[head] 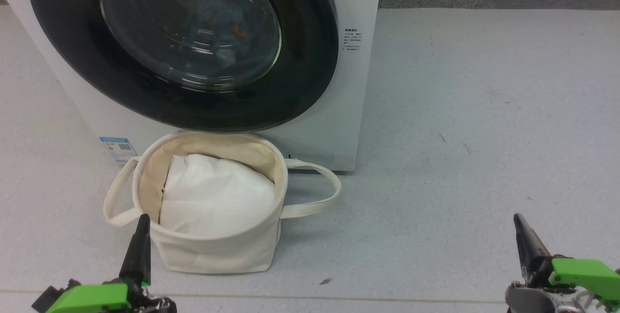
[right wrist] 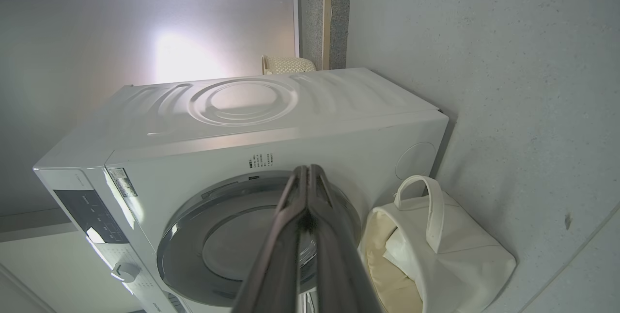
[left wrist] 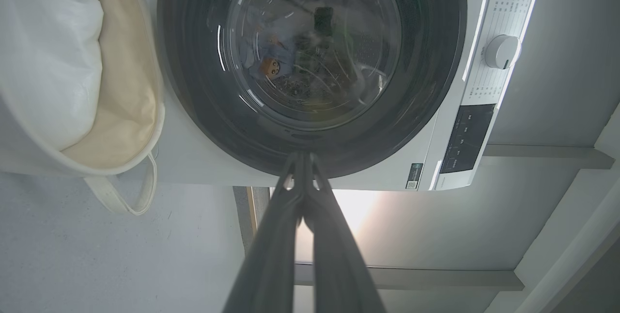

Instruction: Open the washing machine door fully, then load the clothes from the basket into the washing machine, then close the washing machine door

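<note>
Lying behind the shut washing machine door (head: 181, 44), apparently, are blue clothes (head: 227, 32).

Ahead of my right claw (head: 518, 218) the floor (head: 460, 124) lies open. Just ahead of my left claw (head: 143, 218) the basket (head: 218, 252) blocks the path, white padding (head: 218, 196) filling it. Beyond it, the shut washing machine door (head: 310, 70) bars the way in.

Left claw (head: 141, 223) low at left, fingers pressed together, right claw (head: 519, 221) low at right, likewise closed, both pointing forward
</note>
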Motion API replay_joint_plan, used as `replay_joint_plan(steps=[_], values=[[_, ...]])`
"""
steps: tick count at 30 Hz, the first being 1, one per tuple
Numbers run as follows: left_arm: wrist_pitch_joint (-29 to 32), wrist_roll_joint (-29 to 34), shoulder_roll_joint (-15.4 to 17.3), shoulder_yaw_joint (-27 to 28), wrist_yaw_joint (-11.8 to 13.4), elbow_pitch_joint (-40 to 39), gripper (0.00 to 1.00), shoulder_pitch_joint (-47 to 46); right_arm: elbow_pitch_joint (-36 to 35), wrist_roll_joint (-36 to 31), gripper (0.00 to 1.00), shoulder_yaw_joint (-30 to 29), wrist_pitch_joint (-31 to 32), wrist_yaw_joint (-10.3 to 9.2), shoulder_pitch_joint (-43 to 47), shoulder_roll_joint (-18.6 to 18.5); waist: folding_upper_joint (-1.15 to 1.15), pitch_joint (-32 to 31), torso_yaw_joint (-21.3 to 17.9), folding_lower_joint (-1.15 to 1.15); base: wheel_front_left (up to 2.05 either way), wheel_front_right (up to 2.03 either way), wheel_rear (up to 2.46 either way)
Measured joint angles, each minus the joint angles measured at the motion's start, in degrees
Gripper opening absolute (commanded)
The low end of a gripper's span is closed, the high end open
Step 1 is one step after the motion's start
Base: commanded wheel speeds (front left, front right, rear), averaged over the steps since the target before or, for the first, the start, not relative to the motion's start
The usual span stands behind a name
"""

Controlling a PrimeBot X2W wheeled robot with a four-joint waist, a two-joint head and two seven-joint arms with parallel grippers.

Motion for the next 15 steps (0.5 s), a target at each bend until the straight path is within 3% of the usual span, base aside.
replay_joint_plan(steps=[15], values=[[0.00,0.00,0.00,0.00,0.00,0.00,0.00,0.00,0.00,0.00,0.00,0.00,0.00,0.00,0.00,0.00,0.00,0.00,0.00,0.00,0.00,0.00,0.00]])
